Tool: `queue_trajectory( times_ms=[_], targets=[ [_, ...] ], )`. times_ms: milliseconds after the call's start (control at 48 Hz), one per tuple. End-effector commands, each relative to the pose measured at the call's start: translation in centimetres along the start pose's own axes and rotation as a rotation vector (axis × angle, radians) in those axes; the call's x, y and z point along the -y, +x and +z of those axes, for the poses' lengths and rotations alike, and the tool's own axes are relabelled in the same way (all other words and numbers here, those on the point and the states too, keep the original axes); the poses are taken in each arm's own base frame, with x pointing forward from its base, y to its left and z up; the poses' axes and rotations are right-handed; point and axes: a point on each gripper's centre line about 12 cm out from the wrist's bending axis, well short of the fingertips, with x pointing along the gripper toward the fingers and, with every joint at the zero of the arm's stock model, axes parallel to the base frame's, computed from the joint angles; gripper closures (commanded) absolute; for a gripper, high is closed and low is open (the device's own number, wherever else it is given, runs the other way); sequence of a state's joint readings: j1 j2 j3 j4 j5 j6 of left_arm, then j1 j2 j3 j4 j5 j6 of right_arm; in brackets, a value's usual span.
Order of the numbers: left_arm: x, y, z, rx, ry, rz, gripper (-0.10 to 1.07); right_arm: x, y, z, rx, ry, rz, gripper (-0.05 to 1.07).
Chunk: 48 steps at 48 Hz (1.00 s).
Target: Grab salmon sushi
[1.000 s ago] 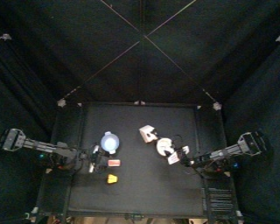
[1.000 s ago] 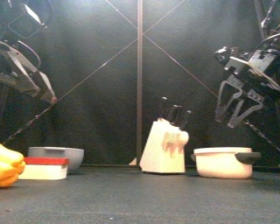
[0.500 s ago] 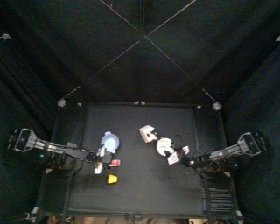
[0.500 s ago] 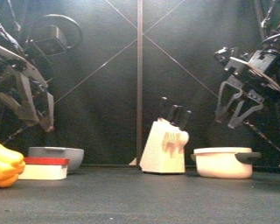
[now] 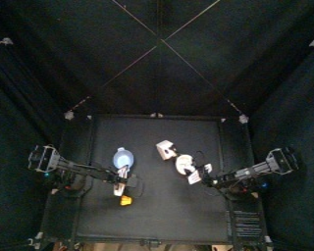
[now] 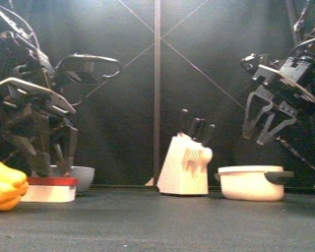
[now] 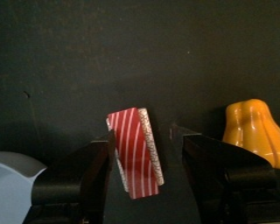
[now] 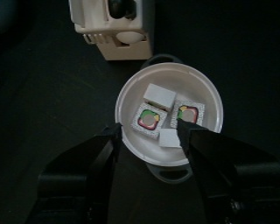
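Observation:
The salmon sushi (image 7: pixel 134 153), a small red block striped white, lies on the black table between my left gripper's (image 7: pixel 143 138) open jaws, one jaw on each side. In the front view the left gripper (image 6: pixel 48 162) hangs low right over the sushi (image 6: pixel 52 188). In the top view the left gripper (image 5: pixel 123 178) covers it, in front of the pale blue bowl (image 5: pixel 121 157). My right gripper (image 6: pixel 266 118) is open and empty, held above the white pot (image 8: pixel 166 109).
A yellow wedge-like piece (image 5: pixel 125 199) lies just in front of the sushi in the top view, to its right in the left wrist view (image 7: pixel 251 129). A white knife block (image 6: pixel 187 165) stands mid-table. The white pot (image 6: pixel 252 182) holds several small blocks.
My left arm has swung in toward the table's middle and come down, so its open jaws now straddle the sushi. The right arm has not moved.

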<state>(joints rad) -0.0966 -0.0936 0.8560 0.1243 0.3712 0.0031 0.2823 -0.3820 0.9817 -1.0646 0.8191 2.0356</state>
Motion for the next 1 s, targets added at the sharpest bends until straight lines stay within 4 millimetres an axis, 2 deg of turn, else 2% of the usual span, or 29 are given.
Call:
queue_trajectory(
  times_ms=[0,250,521,979],
  targets=[
    [-0.3,-0.2,1.1,0.016,0.003,0.01,0.1,-0.5,-0.3,0.6,0.01,0.015,0.017,0.15],
    [-0.4,-0.1,1.0,0.013,0.0,0.01,0.09,-0.6,-0.3,0.5,0.009,0.014,0.017,0.15],
    [-0.8,0.1,0.7,-0.001,0.004,0.021,-0.02,-0.6,-0.2,0.5,0.008,0.013,0.016,0.15],
    [-1.3,1.0,0.4,-0.031,0.02,0.031,-0.02,-0.5,-0.2,0.5,0.008,0.014,0.014,0.15]
  ],
)
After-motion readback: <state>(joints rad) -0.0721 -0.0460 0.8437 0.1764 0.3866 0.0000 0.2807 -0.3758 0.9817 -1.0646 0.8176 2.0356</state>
